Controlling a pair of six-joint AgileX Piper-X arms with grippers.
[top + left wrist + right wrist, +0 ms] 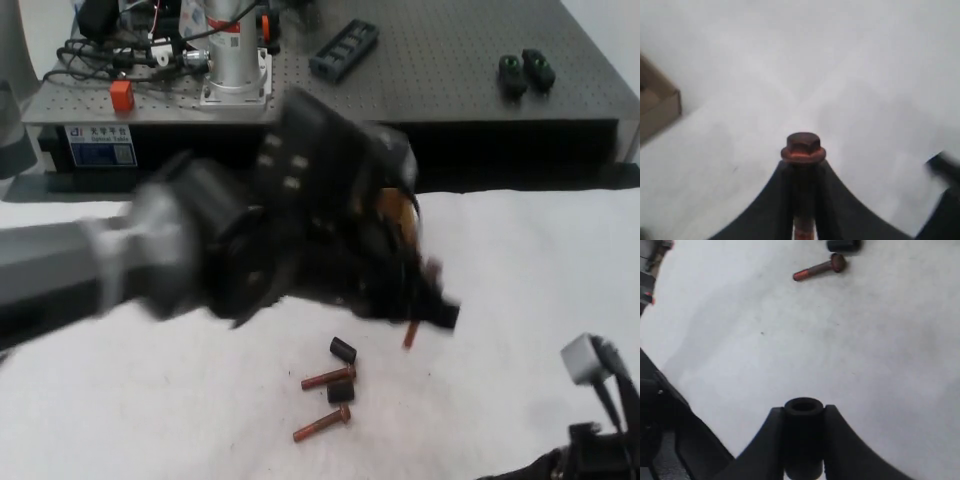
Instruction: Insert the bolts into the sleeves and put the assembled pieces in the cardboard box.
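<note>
My left gripper [802, 167] is shut on a copper bolt [803, 147], whose hex head stands up above the fingertips. In the high view this arm crosses from the left, and the bolt [409, 335] hangs from its gripper [428, 308] above the white cloth. My right gripper [804, 415] is shut on a black sleeve [803, 432] with its bore facing the camera. Two more bolts [328, 378] [322, 424] and two black sleeves [343, 349] [340, 391] lie loose on the cloth. A corner of the cardboard box [657, 107] shows in the left wrist view.
The right arm [590, 450] sits at the near right corner. A raised perforated bench [450, 60] at the back carries a black tray [343, 48], cables and a metal post [236, 55]. White cloth [530, 270] to the right is bare.
</note>
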